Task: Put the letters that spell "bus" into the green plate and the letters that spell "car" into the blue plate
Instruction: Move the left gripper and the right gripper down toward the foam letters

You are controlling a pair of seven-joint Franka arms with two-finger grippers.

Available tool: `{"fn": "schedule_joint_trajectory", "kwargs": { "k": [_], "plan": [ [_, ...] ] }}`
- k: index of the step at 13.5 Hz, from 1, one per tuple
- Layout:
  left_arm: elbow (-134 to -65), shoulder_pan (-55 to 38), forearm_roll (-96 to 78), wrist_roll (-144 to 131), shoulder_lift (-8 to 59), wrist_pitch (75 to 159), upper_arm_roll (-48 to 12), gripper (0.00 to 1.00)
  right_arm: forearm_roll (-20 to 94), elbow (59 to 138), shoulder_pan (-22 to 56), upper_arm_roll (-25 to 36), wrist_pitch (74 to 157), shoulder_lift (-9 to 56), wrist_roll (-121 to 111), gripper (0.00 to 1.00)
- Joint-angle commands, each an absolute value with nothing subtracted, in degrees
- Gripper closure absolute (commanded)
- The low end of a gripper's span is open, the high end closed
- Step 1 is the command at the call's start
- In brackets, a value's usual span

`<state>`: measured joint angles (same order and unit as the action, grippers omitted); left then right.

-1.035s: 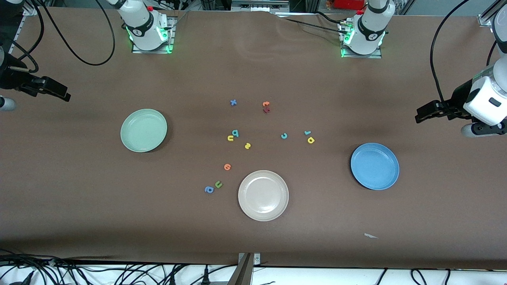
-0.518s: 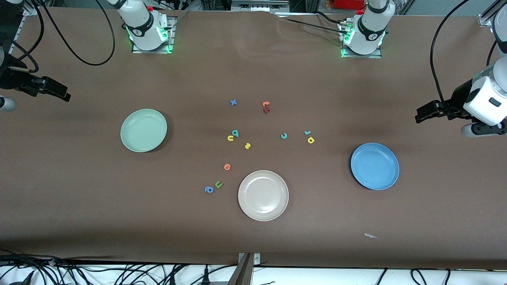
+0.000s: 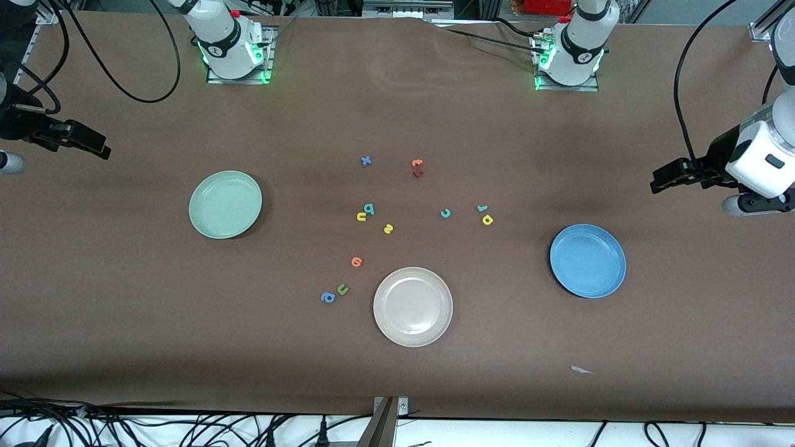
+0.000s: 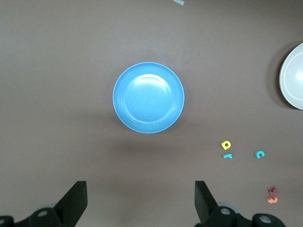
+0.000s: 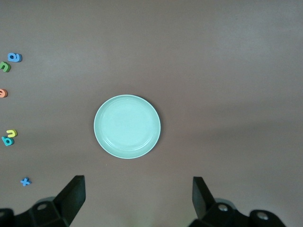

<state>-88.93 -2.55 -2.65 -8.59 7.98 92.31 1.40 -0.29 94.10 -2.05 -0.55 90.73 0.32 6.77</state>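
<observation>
The pale green plate (image 3: 225, 204) (image 5: 127, 126) lies toward the right arm's end, the blue plate (image 3: 587, 261) (image 4: 148, 98) toward the left arm's end. Both are empty. Between them on the table lie the teal b (image 3: 369, 208), yellow u (image 3: 361, 216) and yellow s (image 3: 388, 229), then the teal c (image 3: 445, 213), teal r (image 3: 482, 208) and yellow a (image 3: 487, 220). My left gripper (image 3: 659, 179) (image 4: 141, 198) hangs open and empty over bare table at its end. My right gripper (image 3: 99, 148) (image 5: 138, 196) hangs open and empty at the other end.
A cream-white plate (image 3: 413, 306) sits nearer the front camera than the letters. Spare letters lie about: a blue x (image 3: 366, 161), an orange and a dark red one (image 3: 417, 167), an orange one (image 3: 356, 261), a green u (image 3: 343, 289), a blue a (image 3: 328, 297). A paper scrap (image 3: 581, 370) lies near the front edge.
</observation>
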Motion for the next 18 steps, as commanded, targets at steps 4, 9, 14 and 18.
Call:
{"fn": "schedule_joint_trajectory", "kwargs": {
  "k": [4, 9, 14, 18],
  "plan": [
    [-87.9, -8.8, -1.7, -12.6, 16.6, 94.9, 1.0, 0.0, -1.0, 94.9, -1.0, -2.5, 87.0, 0.6, 7.3, 0.0],
    [-99.4, -17.6, -2.5, -23.1, 19.0, 112.6, 0.0, 0.0, -0.3, 95.4, 4.6, -3.3, 86.6, 5.0, 8.9, 0.0],
    [-113.3, -18.0, -2.3, -25.8, 18.3, 129.3, -6.8, 0.0, 1.2, 96.1, 13.5, -3.3, 97.8, 14.3, 23.9, 0.0],
    [-127.2, -18.5, -1.6, -26.4, 17.4, 148.8, -9.3, 0.0, 1.2, 96.2, 20.6, -3.3, 105.2, 20.0, 44.6, 0.0]
  ]
}}
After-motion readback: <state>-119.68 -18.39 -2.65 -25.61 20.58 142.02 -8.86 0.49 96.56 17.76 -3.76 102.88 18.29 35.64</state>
